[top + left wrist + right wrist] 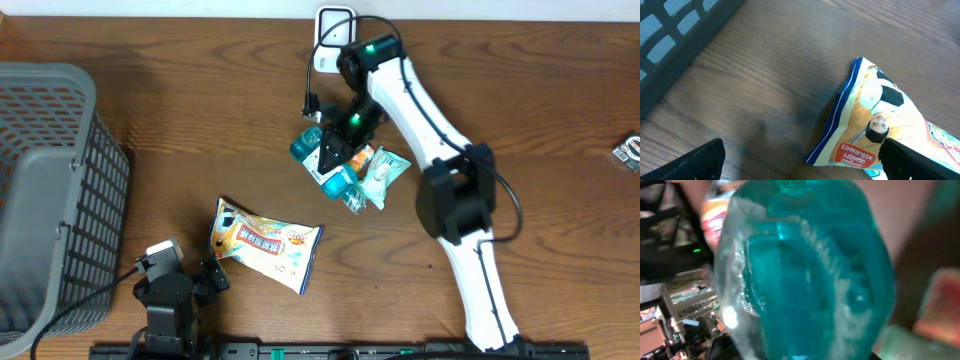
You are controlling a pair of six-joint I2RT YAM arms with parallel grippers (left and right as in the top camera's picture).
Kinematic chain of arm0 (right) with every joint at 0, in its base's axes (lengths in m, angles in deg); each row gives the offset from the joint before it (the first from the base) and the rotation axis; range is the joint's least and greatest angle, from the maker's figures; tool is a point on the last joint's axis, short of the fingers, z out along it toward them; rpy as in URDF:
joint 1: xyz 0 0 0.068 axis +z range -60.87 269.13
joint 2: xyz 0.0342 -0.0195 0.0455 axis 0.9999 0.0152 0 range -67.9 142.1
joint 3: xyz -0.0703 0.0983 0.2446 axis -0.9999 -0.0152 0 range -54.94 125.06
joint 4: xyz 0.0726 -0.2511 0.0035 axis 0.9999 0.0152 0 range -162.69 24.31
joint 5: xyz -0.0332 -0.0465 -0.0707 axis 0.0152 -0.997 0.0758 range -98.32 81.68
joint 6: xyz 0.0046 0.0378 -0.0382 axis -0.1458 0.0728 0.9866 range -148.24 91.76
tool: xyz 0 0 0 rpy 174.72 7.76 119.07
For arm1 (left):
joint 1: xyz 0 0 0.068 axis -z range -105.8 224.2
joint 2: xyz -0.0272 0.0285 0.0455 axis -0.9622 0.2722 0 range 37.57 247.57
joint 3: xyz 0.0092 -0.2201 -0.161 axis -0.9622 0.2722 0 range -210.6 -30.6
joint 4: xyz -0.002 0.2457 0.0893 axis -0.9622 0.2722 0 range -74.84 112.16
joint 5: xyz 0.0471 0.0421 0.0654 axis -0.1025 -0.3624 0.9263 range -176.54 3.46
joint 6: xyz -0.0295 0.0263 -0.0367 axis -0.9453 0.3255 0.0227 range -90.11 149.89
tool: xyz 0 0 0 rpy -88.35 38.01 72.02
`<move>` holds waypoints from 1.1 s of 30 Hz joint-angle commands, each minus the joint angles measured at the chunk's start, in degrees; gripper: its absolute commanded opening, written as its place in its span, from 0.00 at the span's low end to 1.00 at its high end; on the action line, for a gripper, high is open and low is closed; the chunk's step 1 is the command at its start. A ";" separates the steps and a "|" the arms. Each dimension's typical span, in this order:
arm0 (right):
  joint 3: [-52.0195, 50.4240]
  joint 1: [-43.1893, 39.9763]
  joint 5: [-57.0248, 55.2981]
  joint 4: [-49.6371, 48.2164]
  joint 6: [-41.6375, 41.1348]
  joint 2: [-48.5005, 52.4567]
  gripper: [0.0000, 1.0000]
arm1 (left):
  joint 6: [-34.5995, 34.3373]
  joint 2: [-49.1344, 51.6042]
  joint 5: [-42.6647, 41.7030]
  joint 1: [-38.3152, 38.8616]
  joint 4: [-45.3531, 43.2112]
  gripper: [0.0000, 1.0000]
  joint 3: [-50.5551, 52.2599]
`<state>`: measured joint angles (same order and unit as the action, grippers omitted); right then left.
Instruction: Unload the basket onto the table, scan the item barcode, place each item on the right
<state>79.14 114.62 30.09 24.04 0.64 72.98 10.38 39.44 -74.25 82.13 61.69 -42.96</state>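
Near the middle of the brown wooden table (520, 60), a translucent teal plastic bottle (805, 280) is held clamped in the right gripper (335, 150). It is judged light, stiff and slippery, best gripped across its body. The left gripper (190, 265) is spread wide and empty beside a printed foil snack bag (880, 125), on which "WONDERFUL EXPERIENCE" can be read.

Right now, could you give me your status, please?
Left gripper open by snack bag. Right gripper shut on teal bottle near white scanner. Green packet beside.
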 commanded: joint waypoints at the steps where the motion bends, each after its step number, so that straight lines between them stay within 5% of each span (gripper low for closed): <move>1: -7.67 0.59 7.74 0.63 1.09 -11.98 0.01 | 1.25 -0.09 0.33 -0.13 4.00 0.98 0.02; 14: -42.07 0.37 15.19 0.63 5.53 -35.39 0.01 | 1.25 -0.09 0.33 -0.13 4.00 0.98 0.02; 29: -48.52 0.48 14.82 0.02 9.68 -43.50 0.01 | 1.25 -0.09 0.33 -0.13 4.00 0.98 0.02; 33: -48.52 0.48 7.76 -8.87 9.46 -43.50 0.01 | 1.25 -0.09 0.33 -0.13 4.00 0.98 0.02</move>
<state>30.42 114.82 39.97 18.75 8.64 30.16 10.38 39.46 -74.27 82.13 61.69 -42.96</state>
